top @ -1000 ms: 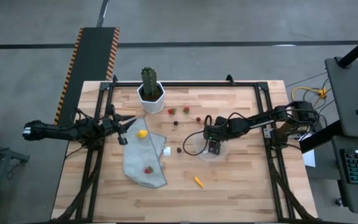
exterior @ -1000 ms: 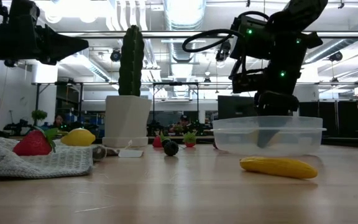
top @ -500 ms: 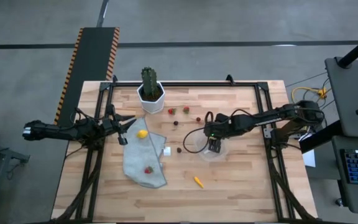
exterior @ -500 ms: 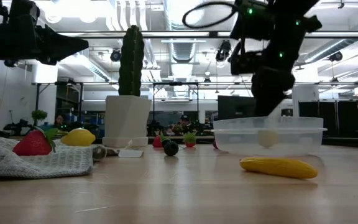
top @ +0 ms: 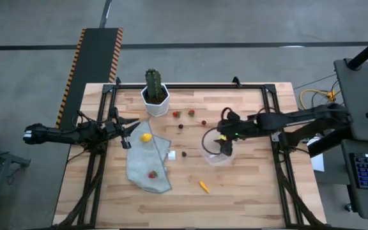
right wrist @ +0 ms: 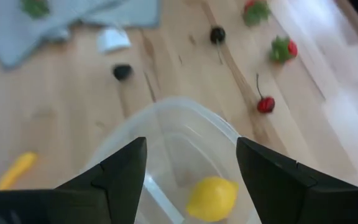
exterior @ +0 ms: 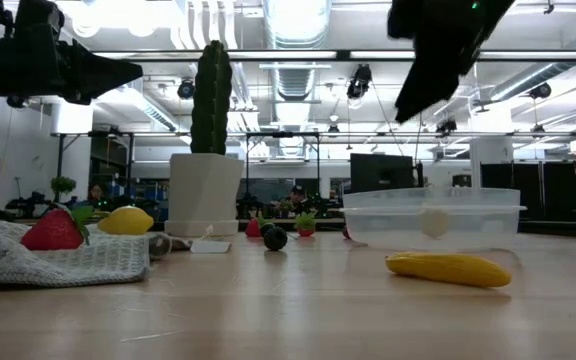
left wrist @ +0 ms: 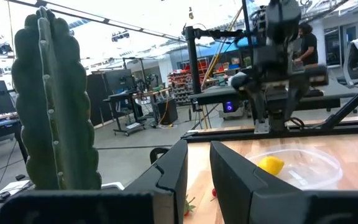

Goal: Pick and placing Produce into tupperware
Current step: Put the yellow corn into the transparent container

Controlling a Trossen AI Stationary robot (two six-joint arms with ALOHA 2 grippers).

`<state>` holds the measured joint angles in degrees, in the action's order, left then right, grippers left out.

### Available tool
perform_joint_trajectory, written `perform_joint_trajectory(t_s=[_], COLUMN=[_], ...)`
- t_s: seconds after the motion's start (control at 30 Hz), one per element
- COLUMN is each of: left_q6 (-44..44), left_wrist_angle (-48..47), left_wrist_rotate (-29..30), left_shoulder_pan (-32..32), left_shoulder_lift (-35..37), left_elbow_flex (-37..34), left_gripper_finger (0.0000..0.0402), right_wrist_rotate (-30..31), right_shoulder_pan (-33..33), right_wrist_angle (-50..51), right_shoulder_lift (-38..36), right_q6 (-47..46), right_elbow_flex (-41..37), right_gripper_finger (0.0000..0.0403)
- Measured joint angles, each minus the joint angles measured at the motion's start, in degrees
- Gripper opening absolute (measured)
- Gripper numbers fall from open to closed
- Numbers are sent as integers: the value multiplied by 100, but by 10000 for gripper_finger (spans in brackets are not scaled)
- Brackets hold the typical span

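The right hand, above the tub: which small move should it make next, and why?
Probably swing the right hand toward the dark berry beside the tupperware. One lemon already lies inside the tub, the hand is open and empty above it, and that berry is still loose on the table.

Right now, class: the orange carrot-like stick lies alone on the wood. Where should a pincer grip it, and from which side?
Grip the carrot-like stick at its middle, coming straight down from above. It lies flat on the table, long and thin, with bare wood around it, so fingers closing across its narrow width should hold best.
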<state>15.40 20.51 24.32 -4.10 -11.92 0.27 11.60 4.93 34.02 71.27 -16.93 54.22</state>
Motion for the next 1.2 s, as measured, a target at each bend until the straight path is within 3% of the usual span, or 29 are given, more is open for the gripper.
perform_joint_trajectory(t_s=[0.27, 0.47, 0.7, 0.93, 1.2], left_q6=[0, -1, -1, 0, 7], left_wrist_angle=[-7, 2, 2, 5, 6], left_wrist_rotate=[0, 0, 0, 0, 1], left_shoulder_pan=[2, 2, 1, 2, 1], left_shoulder_lift=[-4, 3, 5, 7, 12], left_elbow_flex=[0, 0, 0, 0, 0], left_gripper_finger=[57, 57, 57, 57, 57], right_wrist_rotate=[17, 46, 241, 713, 1269], right_shoulder_pan=[450, 1052, 1890, 2844, 3412], right_wrist_angle=[-15, -12, 18, 123, 1411], right_shoulder_lift=[-547, -552, -397, 378, 2075], right_q6=[-276, -455, -1300, -1785, -2375], right_elbow_flex=[-2, -7, 180, 1011, 2612], right_gripper_finger=[240, 232, 228, 228, 228])
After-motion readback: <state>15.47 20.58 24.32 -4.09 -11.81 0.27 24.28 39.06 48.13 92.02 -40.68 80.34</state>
